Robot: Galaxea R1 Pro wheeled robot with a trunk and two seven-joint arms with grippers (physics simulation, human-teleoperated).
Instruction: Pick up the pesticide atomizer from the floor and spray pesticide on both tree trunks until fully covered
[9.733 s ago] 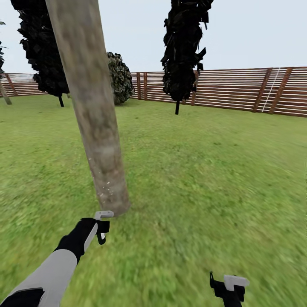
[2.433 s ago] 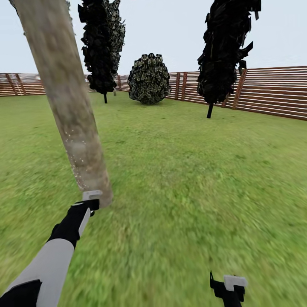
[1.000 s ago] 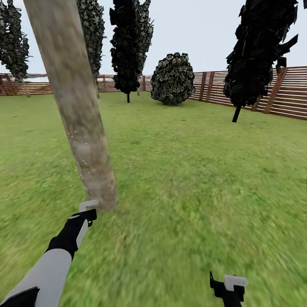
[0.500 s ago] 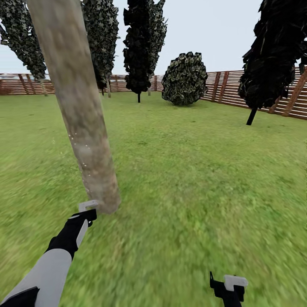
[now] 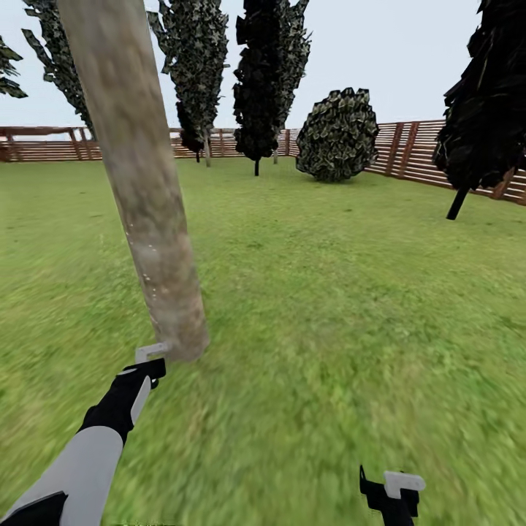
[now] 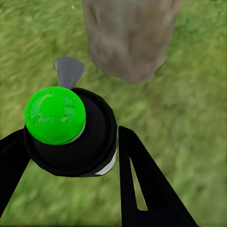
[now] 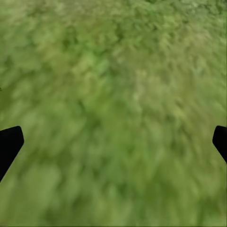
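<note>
Drift toward the tree trunk (image 5: pixel 150 219) could bump the pesticide atomizer (image 6: pixel 66 130) clamped in my left gripper (image 6: pixel 71 156), wasting spray on grass (image 5: pixel 351 307).

Green grass lawn (image 5: pixel 351 307) filling the lower two-thirds of the head view. A thick, pale mottled tree trunk (image 5: pixel 146 190) rises from the grass at lower left, leaning toward the upper left. At the far edge stand dark conifers (image 5: pixel 267 73), a round bush (image 5: pixel 337 135) and a brown slatted fence (image 5: pixel 409 150), with another dark tree (image 5: pixel 486 109) at upper right.
</note>
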